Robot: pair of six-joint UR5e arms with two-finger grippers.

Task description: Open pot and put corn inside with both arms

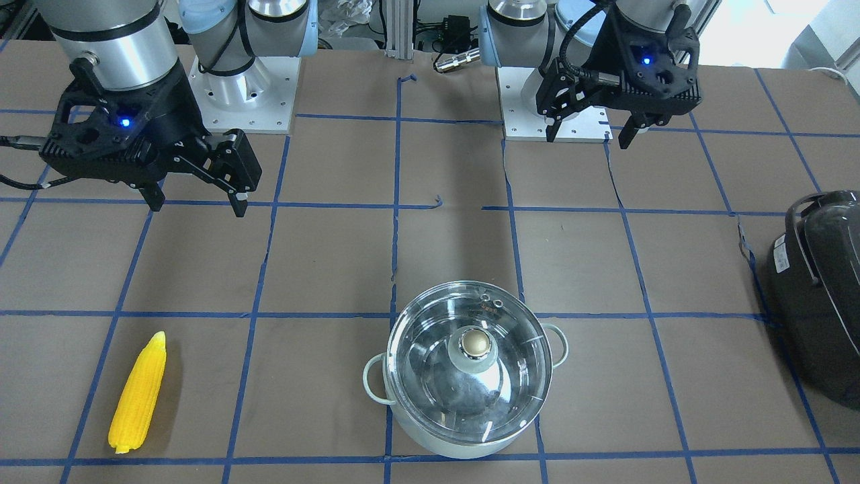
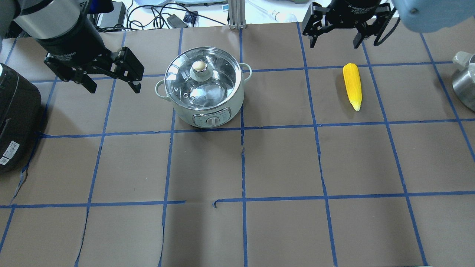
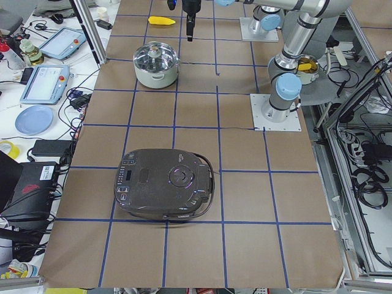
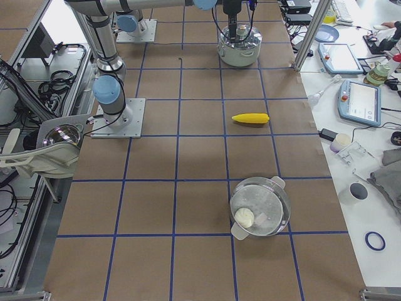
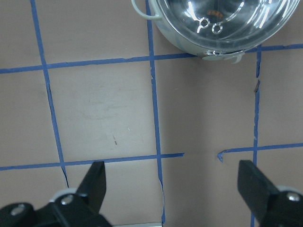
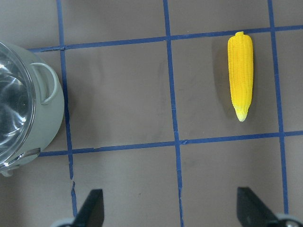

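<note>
The pot stands on the brown table, its glass lid shut with the brass knob on top. It also shows in the front view. The yellow corn lies flat to the pot's right, apart from it; it also shows in the front view and the right wrist view. My left gripper is open and empty, hovering left of the pot. My right gripper is open and empty, above the table beyond the corn.
A dark grey rice cooker sits at the table's left end. A second steel pot stands at the right edge. Blue tape lines grid the brown table cover.
</note>
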